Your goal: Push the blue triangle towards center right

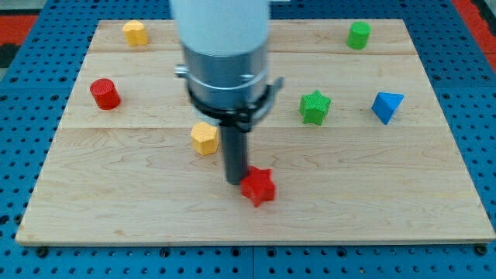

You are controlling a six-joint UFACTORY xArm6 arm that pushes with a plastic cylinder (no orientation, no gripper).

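Hand there is none on this arm, only a dark rod, so nothing opens or closes; my tip (235, 181) stands on the table (116, 209) touching the red star (259, 187) at its left side. Far from it, the blue triangle (387, 106) lies near the view's right edge, its narrow corner pointing down-left. No writing or label can be read.
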